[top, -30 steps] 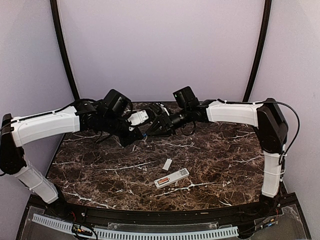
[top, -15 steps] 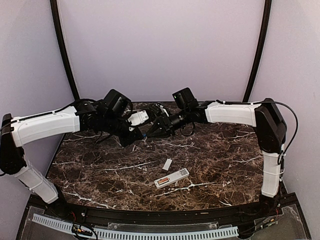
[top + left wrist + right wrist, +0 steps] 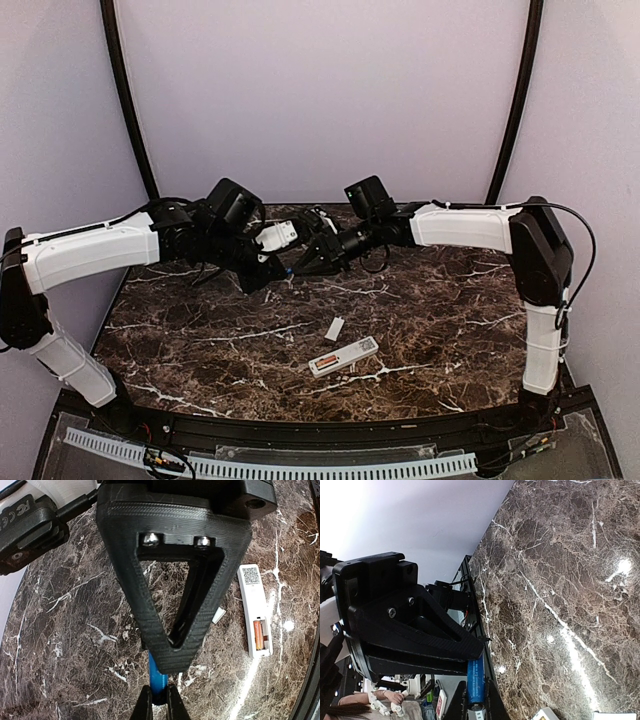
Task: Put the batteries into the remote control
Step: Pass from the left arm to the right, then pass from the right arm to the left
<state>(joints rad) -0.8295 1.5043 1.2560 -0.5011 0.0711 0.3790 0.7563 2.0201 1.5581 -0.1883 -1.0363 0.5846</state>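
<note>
Above the table, both fingers (image 3: 287,268) pinch one blue battery (image 3: 156,676) (midair).

Polished dark marble with white veining forms the table (image 3: 560,555), throwing bright glints beyond the right gripper (image 3: 477,707), whose matt black plastic fingers (image 3: 420,630) show ridged print lines. Pinched at the left gripper (image 3: 160,702) is a smooth, glossy blue battery (image 3: 156,677), and off to its side lies the satin white plastic remote control (image 3: 254,600), an orange battery (image 3: 258,635) shining in its open bay.

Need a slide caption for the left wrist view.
Both grippers pinch slim blue battery; white rectangular remote lies beyond, orange battery seated.
</note>
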